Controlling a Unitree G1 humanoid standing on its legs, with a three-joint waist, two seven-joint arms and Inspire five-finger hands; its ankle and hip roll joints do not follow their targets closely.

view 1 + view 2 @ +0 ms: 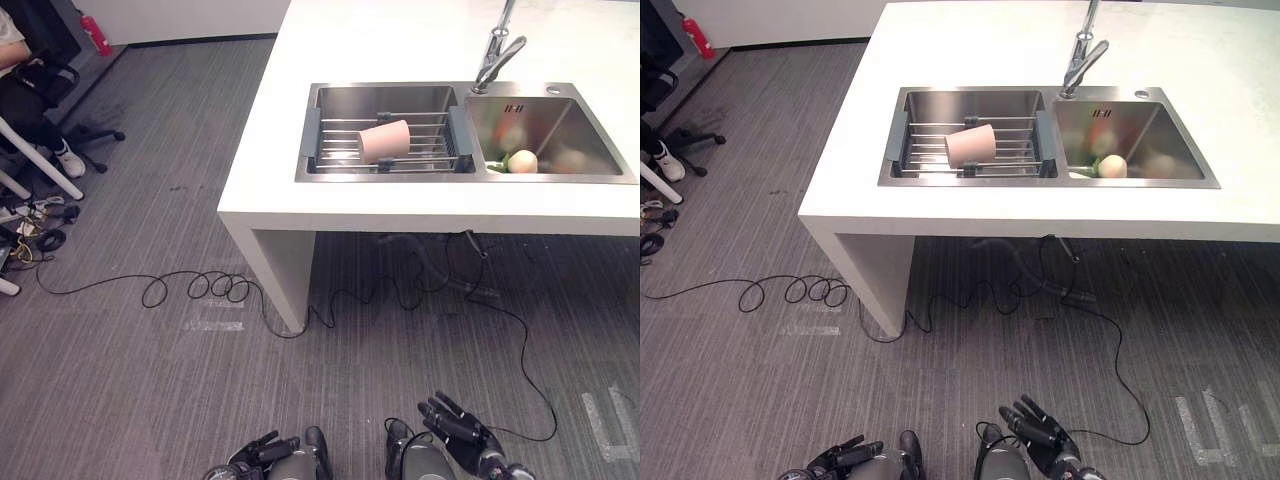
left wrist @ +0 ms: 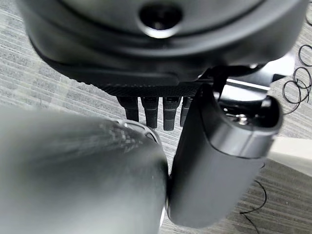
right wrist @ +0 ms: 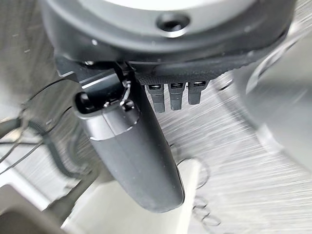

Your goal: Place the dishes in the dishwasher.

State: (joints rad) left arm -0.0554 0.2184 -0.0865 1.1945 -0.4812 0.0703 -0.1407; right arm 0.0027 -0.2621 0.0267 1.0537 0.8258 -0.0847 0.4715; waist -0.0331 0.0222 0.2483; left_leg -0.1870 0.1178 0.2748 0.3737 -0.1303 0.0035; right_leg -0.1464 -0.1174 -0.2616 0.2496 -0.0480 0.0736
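Desk [image 1: 400,45]: white, standing on grey carpet floor [image 1: 150,380], occupying the far right of the scene.

Sink [image 1: 400,178]: stainless steel, double basin, set into the desk near its near edge.

Drying rack [image 1: 340,140]: wire, with grey end pieces, spanning the left basin from side to side.

Cup [image 1: 385,141]: pale pink, lying on its side on the rack, near the rack's middle, mouth pointing right.

Right basin contents: a round pale item [image 1: 522,161] at the near left corner of the basin, with something green just beside it on the left; what these are cannot be told.

Faucet [image 1: 497,50]: metal, rising from the desk behind the divider between the two basins.

Left hand [image 1: 262,453]: low at the near edge, over the floor, well apart from the desk and sink. Fingers [image 2: 148,109] hang straight in a row with the thumb beside them, relaxed, holding nothing.

Right hand [image 1: 462,428]: low at the near edge, to the right of the left hand, over the floor. Fingers [image 3: 178,93] extended and spread, holding nothing.

Far left: an office chair base [image 1: 85,135], and a seated person's leg and white shoe [image 1: 68,160].

Red cylinder [image 1: 97,35]: far left, against the wall.
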